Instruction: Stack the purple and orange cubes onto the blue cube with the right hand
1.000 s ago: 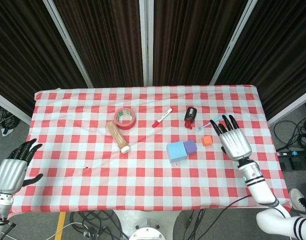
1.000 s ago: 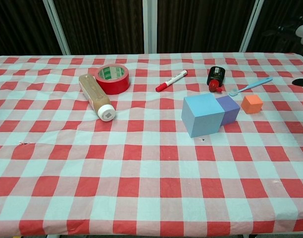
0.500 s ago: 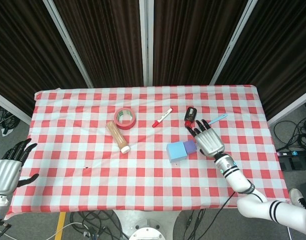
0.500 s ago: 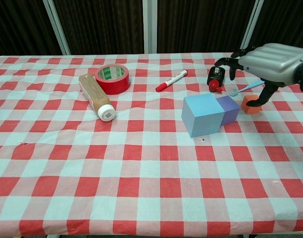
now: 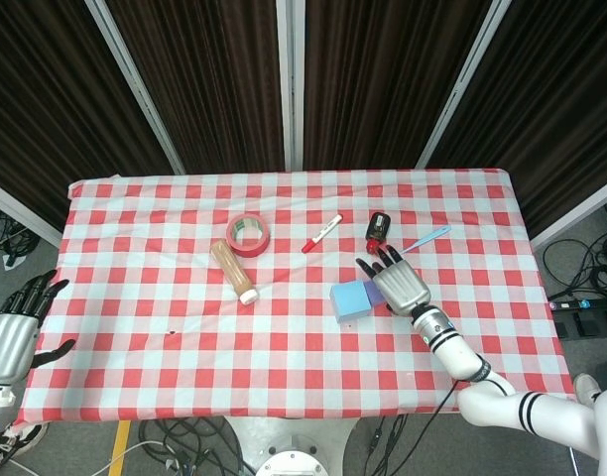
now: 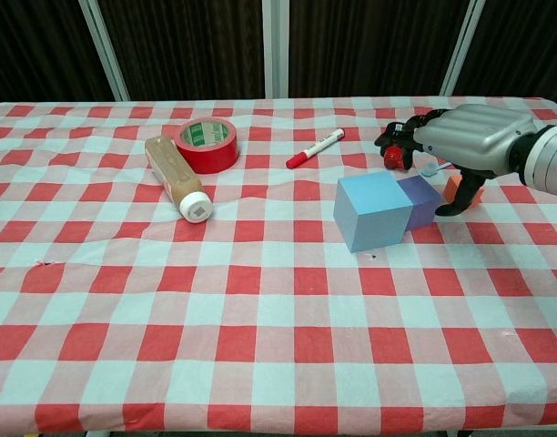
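While I am holding the right hand (image 6: 465, 137) over the purple cube (image 6: 420, 200), its fingers are spread and grasping nothing, thumb hanging down on the near side next to the orange cube (image 6: 457, 188). In the head view that hand (image 5: 398, 283) is covering most of the purple cube, so I am leaning on the chest view. The purple cube is sitting on the cloth, touching the right face of the blue cube (image 6: 373, 209), which is the taller of the two. Because that face is blocked, I am planning to pinch the purple cube by its front and back faces, lower squarely, lift straight up clear of the blue top, then set it down centred. The black bottle (image 6: 394, 144) and blue stick (image 5: 425, 238) are lying just behind, so I am keeping the fingertips from sweeping them. My left hand (image 5: 11, 337) is hanging opened off the table's edge.
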### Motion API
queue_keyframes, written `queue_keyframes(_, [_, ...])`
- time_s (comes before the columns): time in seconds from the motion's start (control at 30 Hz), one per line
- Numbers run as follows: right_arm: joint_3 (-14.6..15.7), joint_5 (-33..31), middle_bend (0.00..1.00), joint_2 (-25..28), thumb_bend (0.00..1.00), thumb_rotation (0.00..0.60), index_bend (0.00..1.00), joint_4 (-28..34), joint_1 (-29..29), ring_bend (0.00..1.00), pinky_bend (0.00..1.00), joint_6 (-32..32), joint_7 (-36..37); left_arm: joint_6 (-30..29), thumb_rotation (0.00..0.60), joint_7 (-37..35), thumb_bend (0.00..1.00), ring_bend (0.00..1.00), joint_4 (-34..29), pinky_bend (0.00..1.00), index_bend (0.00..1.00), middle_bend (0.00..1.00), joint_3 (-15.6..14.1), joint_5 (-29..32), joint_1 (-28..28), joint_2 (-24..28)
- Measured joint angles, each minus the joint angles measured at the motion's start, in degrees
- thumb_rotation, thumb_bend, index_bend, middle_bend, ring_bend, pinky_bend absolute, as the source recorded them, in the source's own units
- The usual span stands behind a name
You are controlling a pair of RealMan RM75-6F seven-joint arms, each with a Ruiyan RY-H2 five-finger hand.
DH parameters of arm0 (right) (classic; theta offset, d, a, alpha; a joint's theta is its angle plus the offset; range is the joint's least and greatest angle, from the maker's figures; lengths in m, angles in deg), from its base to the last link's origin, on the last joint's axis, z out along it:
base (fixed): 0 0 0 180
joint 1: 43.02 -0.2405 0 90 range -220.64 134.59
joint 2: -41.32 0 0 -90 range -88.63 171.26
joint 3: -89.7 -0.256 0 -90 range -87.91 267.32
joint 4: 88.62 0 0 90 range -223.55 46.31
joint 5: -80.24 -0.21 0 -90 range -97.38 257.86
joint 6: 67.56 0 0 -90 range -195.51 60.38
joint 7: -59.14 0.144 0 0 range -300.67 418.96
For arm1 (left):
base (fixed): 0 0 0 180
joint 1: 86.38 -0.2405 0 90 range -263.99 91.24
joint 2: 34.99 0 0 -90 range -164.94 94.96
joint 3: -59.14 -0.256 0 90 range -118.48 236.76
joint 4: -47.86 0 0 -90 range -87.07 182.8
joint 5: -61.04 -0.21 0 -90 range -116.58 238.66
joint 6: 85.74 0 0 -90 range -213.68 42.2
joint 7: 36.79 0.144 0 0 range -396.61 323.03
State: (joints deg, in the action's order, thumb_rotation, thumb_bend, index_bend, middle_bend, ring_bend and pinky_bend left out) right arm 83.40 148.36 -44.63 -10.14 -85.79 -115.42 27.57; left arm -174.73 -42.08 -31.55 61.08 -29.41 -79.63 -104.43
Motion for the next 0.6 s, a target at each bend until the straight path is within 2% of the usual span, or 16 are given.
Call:
queue_keyframes(0.27, [0.18, -1.34, 0.31, -1.07, 0.11, 0.600, 0.00, -0.47, -1.23, 0.05, 0.08, 1.36, 0.15, 1.01, 0.600, -0.45, 0.17, 0.13, -0.25, 0.25, 0.20, 0.18, -0.24, 0.40, 0.06, 0.42])
queue_keyframes(0.6, [0.75, -2.48, 0.41, -1.96, 0.13, 0.600, 0.00, -1.48, -1.57, 0.14, 0.11, 0.05, -1.53, 1.65, 0.600, -1.31, 0.17, 0.13, -0.12, 0.25, 0.20, 0.18, -0.53, 0.83, -0.09, 0.72])
